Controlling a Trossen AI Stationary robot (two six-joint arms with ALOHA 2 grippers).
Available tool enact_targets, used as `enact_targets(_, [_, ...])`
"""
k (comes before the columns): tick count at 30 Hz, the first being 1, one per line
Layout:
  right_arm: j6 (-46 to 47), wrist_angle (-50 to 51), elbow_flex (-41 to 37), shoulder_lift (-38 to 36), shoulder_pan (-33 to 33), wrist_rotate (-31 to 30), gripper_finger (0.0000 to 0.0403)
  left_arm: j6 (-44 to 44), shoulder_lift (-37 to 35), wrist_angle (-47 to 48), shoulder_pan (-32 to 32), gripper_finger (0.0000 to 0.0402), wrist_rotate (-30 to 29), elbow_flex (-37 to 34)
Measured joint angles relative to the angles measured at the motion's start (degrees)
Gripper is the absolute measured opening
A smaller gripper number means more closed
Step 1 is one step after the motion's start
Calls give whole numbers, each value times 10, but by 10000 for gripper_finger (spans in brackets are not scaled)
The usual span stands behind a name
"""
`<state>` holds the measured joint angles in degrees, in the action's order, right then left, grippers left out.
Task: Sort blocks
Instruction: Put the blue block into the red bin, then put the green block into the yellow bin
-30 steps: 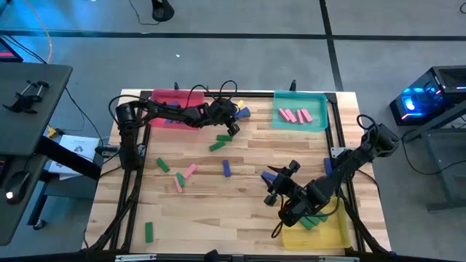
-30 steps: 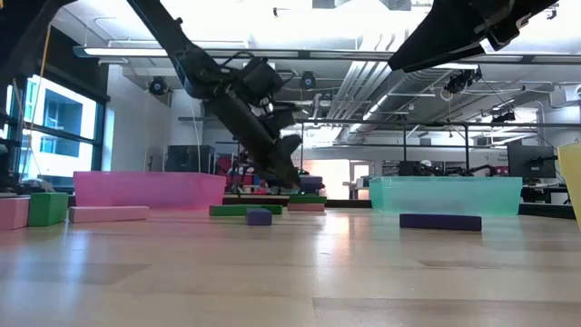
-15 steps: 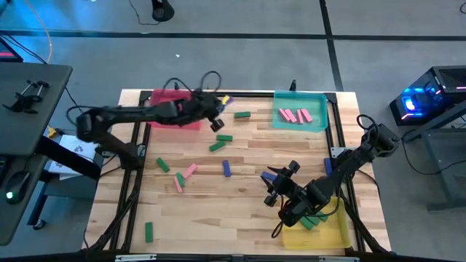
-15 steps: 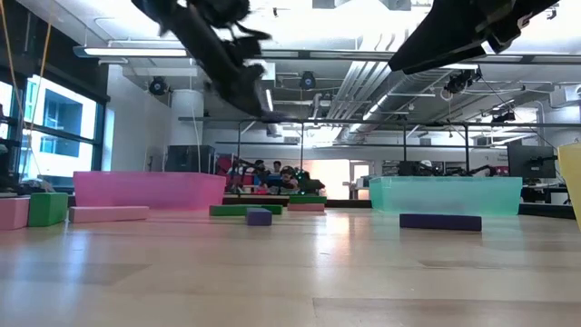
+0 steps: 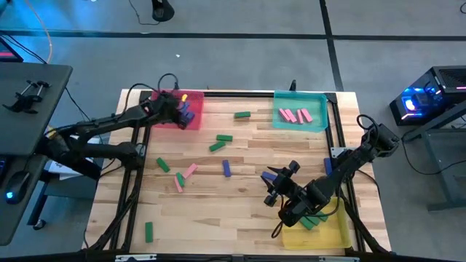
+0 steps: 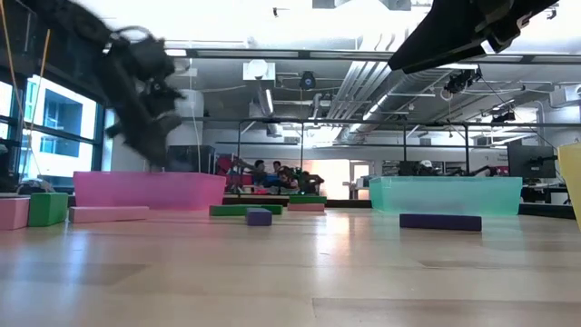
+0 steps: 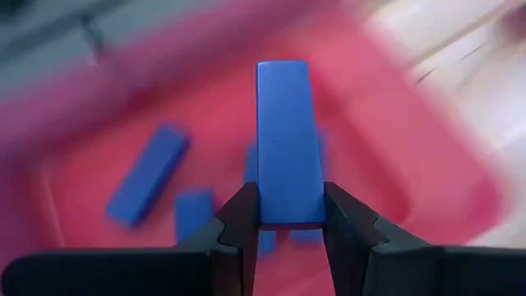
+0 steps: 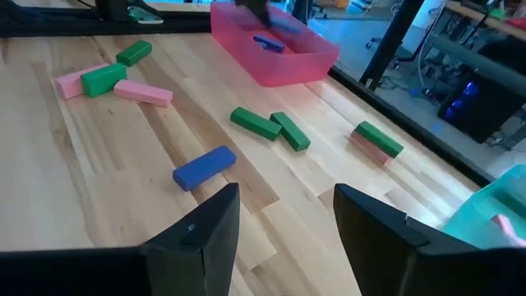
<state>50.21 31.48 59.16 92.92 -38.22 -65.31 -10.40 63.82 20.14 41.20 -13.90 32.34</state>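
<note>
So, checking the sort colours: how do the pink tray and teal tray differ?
The pink tray holds blue blocks; the teal tray holds pink blocks. The left gripper hangs over the pink tray gripping a blue block; nothing hovers over the teal one. Both sit along the table's far edge.

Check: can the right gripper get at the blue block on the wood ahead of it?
Probably yes. The right gripper is open and empty, and the blue block lies flat ahead with bare table around it.
</note>
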Motion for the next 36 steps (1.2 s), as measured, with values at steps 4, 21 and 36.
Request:
enact_targets(4, [-11, 0, 0, 0, 7, -5, 184, 0, 15, 1, 72, 84, 54, -27])
enact_targets(21, [-12, -7, 0, 0, 30, 26, 184, 42, 55, 19, 119, 155, 59, -30])
enact_targets(36, [-4, 4, 0, 0, 37, 111, 184, 44, -52, 24, 102, 240, 121, -30])
